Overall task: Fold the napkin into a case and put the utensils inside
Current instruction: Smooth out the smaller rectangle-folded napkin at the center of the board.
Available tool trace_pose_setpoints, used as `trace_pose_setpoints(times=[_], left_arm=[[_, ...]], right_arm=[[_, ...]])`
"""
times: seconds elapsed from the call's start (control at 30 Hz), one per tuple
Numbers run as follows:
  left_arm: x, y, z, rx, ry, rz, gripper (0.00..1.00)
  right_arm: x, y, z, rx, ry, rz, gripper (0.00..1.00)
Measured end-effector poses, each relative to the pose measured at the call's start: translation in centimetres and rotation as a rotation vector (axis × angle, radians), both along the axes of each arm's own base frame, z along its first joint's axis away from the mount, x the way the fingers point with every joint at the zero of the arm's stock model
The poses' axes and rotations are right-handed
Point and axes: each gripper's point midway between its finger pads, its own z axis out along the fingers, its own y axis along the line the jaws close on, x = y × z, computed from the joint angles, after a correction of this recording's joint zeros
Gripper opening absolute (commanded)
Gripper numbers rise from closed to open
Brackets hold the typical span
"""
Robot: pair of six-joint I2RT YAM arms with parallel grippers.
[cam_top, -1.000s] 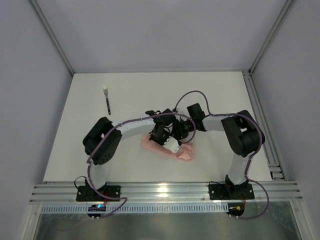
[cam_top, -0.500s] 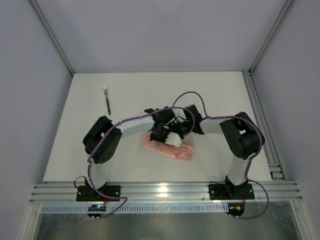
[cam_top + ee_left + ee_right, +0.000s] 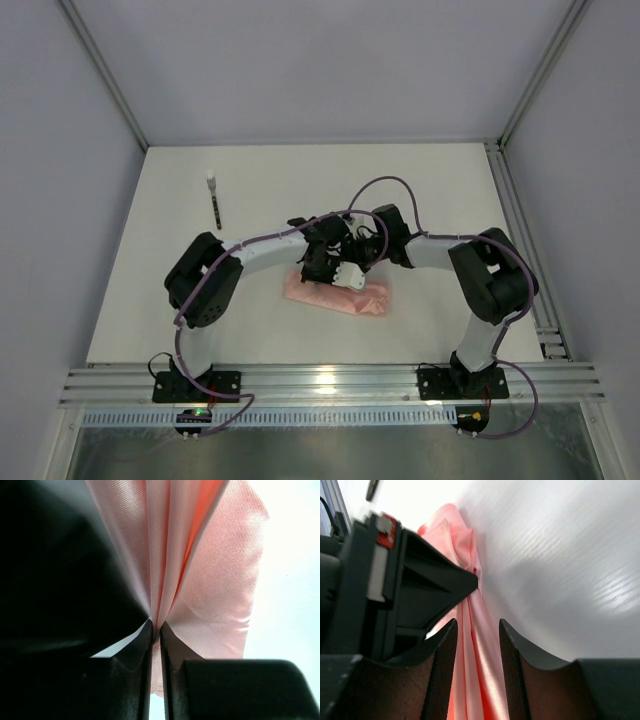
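My left gripper [image 3: 155, 630] pinches the one pink napkin [image 3: 358, 300]; my right gripper [image 3: 477, 630] stands parted astride its folds. One black utensil [image 3: 215, 203] lies well apart.

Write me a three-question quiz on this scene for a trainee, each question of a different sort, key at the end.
1. True or false: the left gripper is pinching the napkin.
2. Where does the one visible utensil lie? A: on the napkin. B: on the table, apart from the napkin, toward the back left. C: between a gripper's fingers.
3. Fill in: the right gripper has its jaws ____, with a fold of napkin running between them.

Key: 1 true; 2 B; 3 open.
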Motion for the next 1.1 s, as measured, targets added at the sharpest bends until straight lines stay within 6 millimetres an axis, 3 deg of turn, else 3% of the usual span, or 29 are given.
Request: trace_pose_setpoints(times=[0.13, 0.23, 0.27, 0.3, 0.37, 0.47, 0.67, 0.83, 1.0, 1.1], left_arm=[[0.2, -0.1, 0.0, -0.032, 0.026, 0.074, 0.08], [0.3, -0.2, 0.0, -0.042, 0.039, 0.128, 0.08], [0.3, -0.2, 0.0, -0.044, 0.042, 0.139, 0.08], [0.3, -0.2, 0.0, -0.044, 0.042, 0.145, 0.08], [0.4, -0.3, 0.0, -0.055, 0.052, 0.194, 0.08], [0.8, -0.3, 0.1, -0.084, 0.082, 0.277, 0.07], [0.5, -0.4, 0.1, -0.098, 0.119, 0.327, 0.06], [0.2, -0.6, 0.1, -0.104, 0.135, 0.330, 0.09], [-0.2, -0.9, 0.1, -0.121, 0.156, 0.326, 0.05], [-0.3, -1.2, 0.1, -0.142, 0.159, 0.317, 0.04]], right_arm=[[-1.2, -0.4, -1.5, -0.042, 0.024, -0.006, 0.47], [-0.3, -0.4, -1.7, -0.056, -0.015, -0.028, 0.47], [-0.1, -0.4, -1.7, -0.061, -0.029, -0.035, 0.45], [0.1, -0.4, -1.7, -0.064, -0.040, -0.036, 0.35], [0.1, -0.6, -2.2, -0.084, -0.059, -0.041, 0.25], [-0.4, -0.8, -2.7, -0.101, -0.052, -0.043, 0.23], [0.0, -0.8, -2.4, -0.092, -0.052, -0.062, 0.40], [0.4, -1.0, -2.1, -0.090, -0.062, -0.076, 0.44], [0.3, -1.3, -1.9, -0.083, -0.057, -0.093, 0.44], [0.2, -2.5, -1.7, -0.070, -0.036, -0.138, 0.44]])
